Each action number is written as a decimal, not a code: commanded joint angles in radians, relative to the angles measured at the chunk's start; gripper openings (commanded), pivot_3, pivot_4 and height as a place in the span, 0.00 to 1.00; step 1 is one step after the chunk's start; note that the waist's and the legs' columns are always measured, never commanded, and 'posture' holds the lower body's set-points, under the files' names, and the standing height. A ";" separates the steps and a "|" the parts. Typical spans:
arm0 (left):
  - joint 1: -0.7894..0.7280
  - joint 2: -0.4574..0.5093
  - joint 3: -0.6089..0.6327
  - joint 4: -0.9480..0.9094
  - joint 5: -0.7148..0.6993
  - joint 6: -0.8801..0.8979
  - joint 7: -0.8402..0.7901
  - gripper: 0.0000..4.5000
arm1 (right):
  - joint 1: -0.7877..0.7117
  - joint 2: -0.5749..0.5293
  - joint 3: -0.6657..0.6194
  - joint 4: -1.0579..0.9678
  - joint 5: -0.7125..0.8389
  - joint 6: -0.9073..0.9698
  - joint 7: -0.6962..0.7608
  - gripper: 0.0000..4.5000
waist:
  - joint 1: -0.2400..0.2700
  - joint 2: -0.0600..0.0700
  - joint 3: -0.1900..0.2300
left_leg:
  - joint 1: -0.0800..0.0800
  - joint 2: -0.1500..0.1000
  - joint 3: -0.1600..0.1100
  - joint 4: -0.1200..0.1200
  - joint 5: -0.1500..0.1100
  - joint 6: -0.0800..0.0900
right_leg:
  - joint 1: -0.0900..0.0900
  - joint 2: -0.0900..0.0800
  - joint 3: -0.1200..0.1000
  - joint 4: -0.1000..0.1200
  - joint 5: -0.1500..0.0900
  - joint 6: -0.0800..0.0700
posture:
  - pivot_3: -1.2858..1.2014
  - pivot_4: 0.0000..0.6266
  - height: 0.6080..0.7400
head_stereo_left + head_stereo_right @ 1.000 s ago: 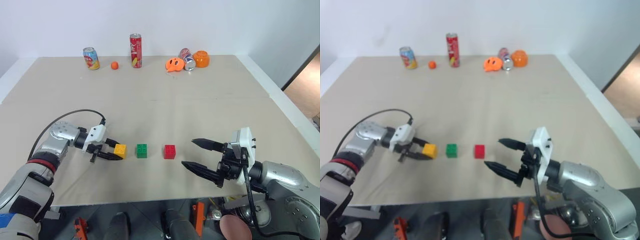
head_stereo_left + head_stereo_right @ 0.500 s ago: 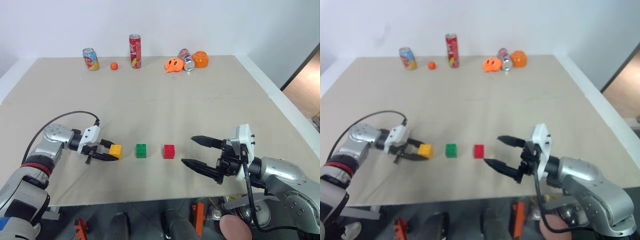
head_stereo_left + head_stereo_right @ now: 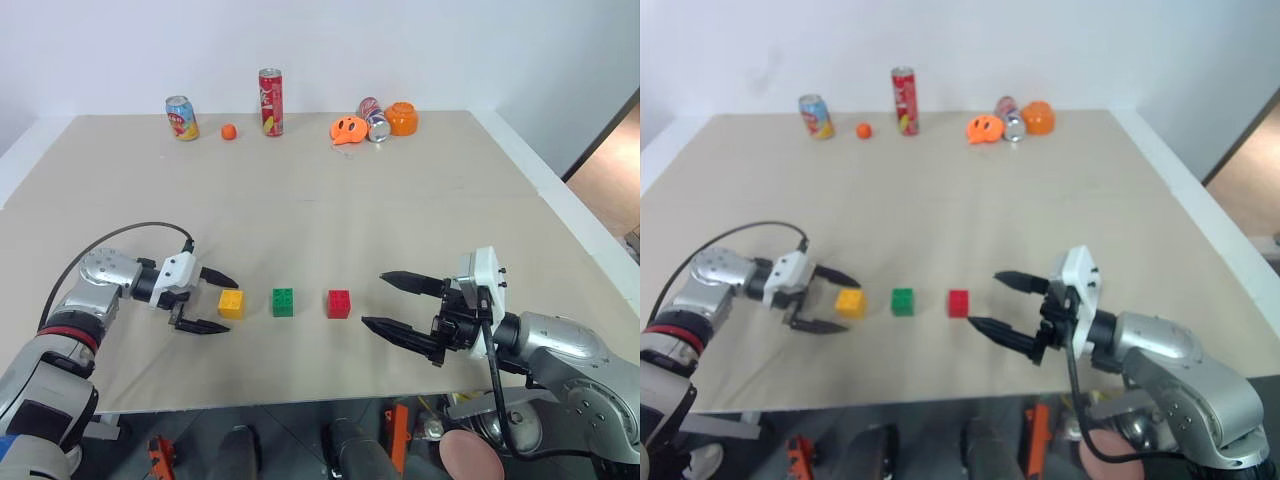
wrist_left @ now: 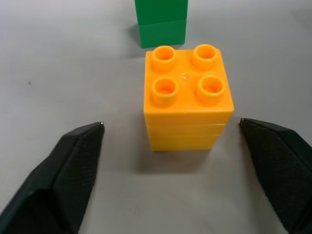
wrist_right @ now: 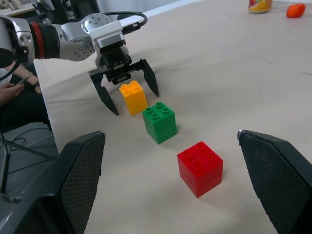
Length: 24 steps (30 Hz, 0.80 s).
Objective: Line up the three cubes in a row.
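Observation:
Three studded cubes stand in a row on the beige table [image 3: 320,210]: the yellow-orange cube [image 3: 231,304], the green cube [image 3: 283,302] and the red cube [image 3: 339,303]. My left gripper [image 3: 219,303] is open, its black fingers on either side of the yellow-orange cube [image 4: 186,97] without touching it. The green cube [image 4: 161,22] stands just beyond. My right gripper [image 3: 386,300] is open to the right of the red cube [image 5: 200,168], clear of it, with nothing between its fingers.
Along the table's far edge stand a short can [image 3: 182,117], a small orange ball [image 3: 229,131], a tall red can [image 3: 271,101], orange rounded toys [image 3: 349,129] and a lying can [image 3: 376,120]. The table's front edge runs just below both grippers. A person's hand [image 5: 13,90] shows beyond the table.
My left gripper has opened and let go of the yellow-orange cube, which now stands free on the table. The right gripper has stayed where it was.

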 commanded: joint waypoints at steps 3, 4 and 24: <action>-0.025 0.049 0.010 0.053 0.068 -0.005 -0.006 0.99 | -0.045 -0.013 -0.003 0.012 0.003 -0.019 0.026 1.00 | -0.001 0.000 0.000 | 0.001 0.000 0.000 0.000 0.000 0.000 | 0.000 0.001 0.000 0.000 0.000 0.000 | 0.52 0.24 1.00; -0.025 0.066 0.002 0.048 0.069 0.003 -0.006 0.99 | -0.052 -0.014 -0.001 0.019 0.002 -0.019 0.031 1.00 | -0.001 0.000 0.000 | 0.002 0.000 0.000 0.000 0.000 0.000 | 0.000 0.001 0.000 0.000 0.001 -0.001 | 0.52 0.24 1.00; 0.472 0.132 0.695 -0.626 -0.291 0.836 0.717 0.99 | -0.273 0.164 0.044 0.344 -0.197 -0.123 -0.121 1.00 | -0.028 0.000 0.000 | 0.001 0.003 0.002 -0.004 0.000 0.000 | -0.004 0.000 -0.001 0.000 0.002 -0.003 | 0.52 0.24 1.00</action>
